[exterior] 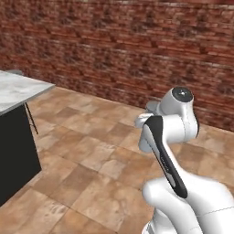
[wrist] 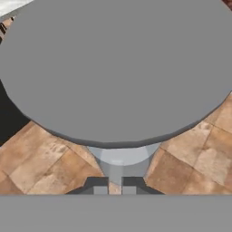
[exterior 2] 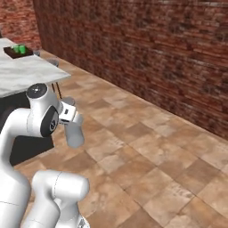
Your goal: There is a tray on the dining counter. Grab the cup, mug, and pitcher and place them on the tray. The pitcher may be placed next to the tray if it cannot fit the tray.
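In the hand view my gripper (wrist: 114, 186) is shut on the grey pitcher (wrist: 120, 159), just below its wide dark grey lid (wrist: 118, 68). The right base view shows the pitcher (exterior 2: 75, 133) hanging from the hand above the tiled floor, right of the dining counter (exterior 2: 26, 73). The arm half hides the pitcher (exterior: 145, 137) in the left base view. The dark wooden tray (exterior 2: 12, 54) sits far back on the counter. Two small green vessels (exterior 2: 18, 48) stand in it, too small to tell cup from mug.
A red brick wall (exterior 2: 147, 53) runs along the back and right. The counter's corner (exterior: 27, 89) juts in over a dark base (exterior: 13, 151). Grey stools (exterior 2: 53, 63) stand along its edge. Brown floor tiles (exterior: 91, 155) spread between counter and wall.
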Robot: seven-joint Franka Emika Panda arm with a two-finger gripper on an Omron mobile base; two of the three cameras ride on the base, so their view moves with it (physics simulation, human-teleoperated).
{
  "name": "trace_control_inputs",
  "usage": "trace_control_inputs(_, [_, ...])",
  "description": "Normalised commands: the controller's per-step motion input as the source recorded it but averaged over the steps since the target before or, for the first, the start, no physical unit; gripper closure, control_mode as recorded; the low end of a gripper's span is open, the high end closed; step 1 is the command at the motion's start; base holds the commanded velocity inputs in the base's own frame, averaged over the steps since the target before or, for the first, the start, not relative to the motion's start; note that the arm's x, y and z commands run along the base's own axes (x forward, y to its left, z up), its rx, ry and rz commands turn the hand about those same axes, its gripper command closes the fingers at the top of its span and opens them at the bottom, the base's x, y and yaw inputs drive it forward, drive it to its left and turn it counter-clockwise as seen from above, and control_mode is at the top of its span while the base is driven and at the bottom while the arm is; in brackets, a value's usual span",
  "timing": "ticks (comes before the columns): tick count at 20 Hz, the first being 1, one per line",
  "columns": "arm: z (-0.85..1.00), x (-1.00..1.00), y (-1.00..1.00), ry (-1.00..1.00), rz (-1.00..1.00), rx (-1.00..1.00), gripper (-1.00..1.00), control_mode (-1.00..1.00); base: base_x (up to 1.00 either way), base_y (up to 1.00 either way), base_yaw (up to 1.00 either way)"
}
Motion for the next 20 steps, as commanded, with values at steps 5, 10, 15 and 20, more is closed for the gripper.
trace_control_inputs(5, [0.00,0.00,0.00,0.00,0.00,0.00,1.00,1.00,1.00,-0.17,0.00])
trace_control_inputs(10, [0.00,0.00,0.00,0.00,0.00,0.00,1.00,1.00,1.00,-0.46,0.05])
trace_control_inputs(15, [0.00,0.00,0.00,0.00,0.00,0.00,1.00,1.00,1.00,-0.70,0.23])
trace_control_inputs(20, [0.00,0.00,0.00,0.00,0.00,0.00,1.00,1.00,1.00,-0.55,0.42])
